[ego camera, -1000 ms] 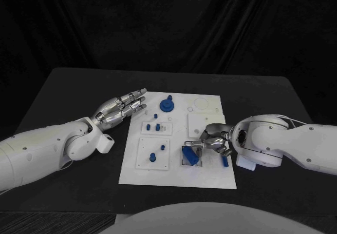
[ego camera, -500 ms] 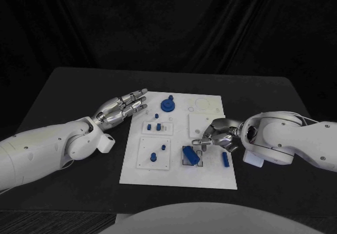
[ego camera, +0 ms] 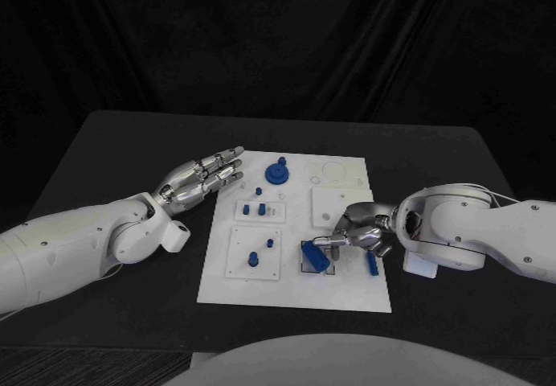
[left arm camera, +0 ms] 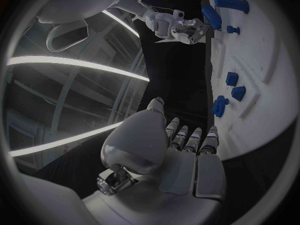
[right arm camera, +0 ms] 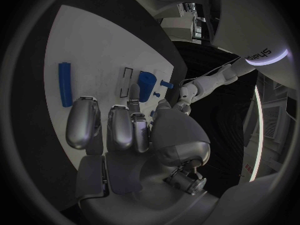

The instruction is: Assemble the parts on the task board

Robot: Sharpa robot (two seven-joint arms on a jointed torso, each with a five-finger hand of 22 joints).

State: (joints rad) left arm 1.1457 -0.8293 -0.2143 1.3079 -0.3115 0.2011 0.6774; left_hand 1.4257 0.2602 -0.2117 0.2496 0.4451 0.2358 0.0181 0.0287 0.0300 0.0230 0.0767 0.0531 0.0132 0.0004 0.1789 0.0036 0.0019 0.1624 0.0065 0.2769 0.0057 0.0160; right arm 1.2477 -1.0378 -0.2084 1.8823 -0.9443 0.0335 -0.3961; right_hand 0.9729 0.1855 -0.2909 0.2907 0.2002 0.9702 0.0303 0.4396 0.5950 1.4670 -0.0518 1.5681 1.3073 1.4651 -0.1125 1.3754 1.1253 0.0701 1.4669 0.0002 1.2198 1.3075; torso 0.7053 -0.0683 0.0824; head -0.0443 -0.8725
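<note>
Start from the black tabletop (ego camera: 104,153): the white task board (ego camera: 348,281) lies in its middle, and every place below is read from that board. Your left robot hand (ego camera: 199,178) hovers just off the board's left edge, fingers stretched flat and apart, holding nothing. Your right robot hand (ego camera: 357,233) sits over the board's right half, fingers curled downward; I cannot tell whether they grip anything. The blue block (ego camera: 312,256) stands tilted in its slot near the board's front edge, just left of that hand's fingertips (ego camera: 325,241). The blue bar (ego camera: 371,263) lies flat by the board's right edge, long axis running front to back, just in front of the same hand. So the right robot hand is far nearer to both.
</note>
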